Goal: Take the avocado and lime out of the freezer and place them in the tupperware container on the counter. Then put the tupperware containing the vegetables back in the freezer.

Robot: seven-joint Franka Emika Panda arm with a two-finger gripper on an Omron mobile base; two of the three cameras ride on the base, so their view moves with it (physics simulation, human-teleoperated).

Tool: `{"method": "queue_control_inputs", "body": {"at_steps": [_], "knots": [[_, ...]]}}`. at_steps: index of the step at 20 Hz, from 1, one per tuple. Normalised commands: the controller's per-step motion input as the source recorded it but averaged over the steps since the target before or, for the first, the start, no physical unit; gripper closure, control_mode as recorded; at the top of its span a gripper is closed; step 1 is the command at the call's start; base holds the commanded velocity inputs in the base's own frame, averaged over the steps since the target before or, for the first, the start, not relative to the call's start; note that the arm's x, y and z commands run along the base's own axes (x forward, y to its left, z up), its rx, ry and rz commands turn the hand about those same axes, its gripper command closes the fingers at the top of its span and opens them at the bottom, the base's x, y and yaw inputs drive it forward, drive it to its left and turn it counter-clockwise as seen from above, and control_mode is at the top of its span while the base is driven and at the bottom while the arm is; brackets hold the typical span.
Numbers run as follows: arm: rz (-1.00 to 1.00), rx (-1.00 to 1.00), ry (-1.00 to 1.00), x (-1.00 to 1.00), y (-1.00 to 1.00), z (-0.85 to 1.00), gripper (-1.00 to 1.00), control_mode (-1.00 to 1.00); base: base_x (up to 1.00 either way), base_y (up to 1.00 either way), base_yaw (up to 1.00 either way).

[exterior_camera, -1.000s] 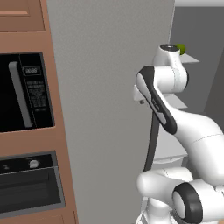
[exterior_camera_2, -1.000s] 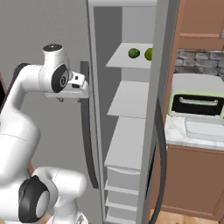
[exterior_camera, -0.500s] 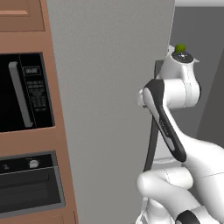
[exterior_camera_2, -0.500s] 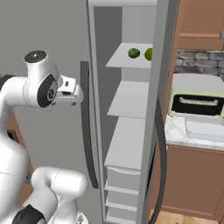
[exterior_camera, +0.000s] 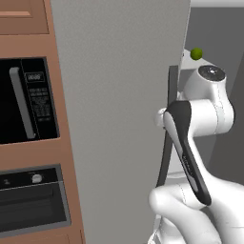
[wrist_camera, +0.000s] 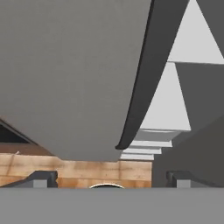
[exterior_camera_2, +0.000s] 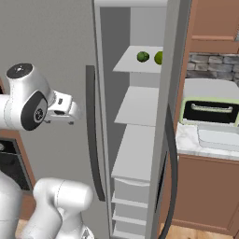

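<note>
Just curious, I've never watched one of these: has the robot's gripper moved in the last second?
Yes. In the right base view the gripper has pulled back from the freezer's dark door handle, away from the open shelves.

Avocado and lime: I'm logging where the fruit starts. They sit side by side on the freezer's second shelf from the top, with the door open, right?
Not the second shelf. In the right base view the avocado and lime sit side by side on the top shelf of the freezer, with the door open.

freezer (exterior_camera_2: 140, 116) post hides perhaps half the lime (exterior_camera_2: 159, 57).
</note>
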Motion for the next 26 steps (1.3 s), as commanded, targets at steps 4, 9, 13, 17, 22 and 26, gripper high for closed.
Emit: {"method": "queue_control_inputs", "body": {"at_steps": [4, 9, 13, 17, 22, 26], "knots": [[-0.05, 0.00, 0.14, -0.27, -0.16, 0.00, -1.00, -1.00, 0.00, 0.00, 0.00], [-0.06, 0.00, 0.13, -0.04, -0.31, 0.00, -1.00, -1.00, 0.00, 0.00, 0.00], [-0.04, 0.00, 0.08, -0.04, -0.29, 0.00, -1.00, -1.00, 0.00, 0.00, 0.00], [-0.02, 0.00, 0.08, 0.00, -0.14, 0.00, -1.00, -1.00, 0.00, 0.00, 0.00], [-0.01, 0.00, 0.04, 0.00, -0.02, 0.00, -1.00, 1.00, 0.00, -0.02, -0.01], [0.00, 0.00, 0.00, 0.00, 0.00, 0.00, -1.00, 1.00, 0.00, -0.15, -0.03]]}}
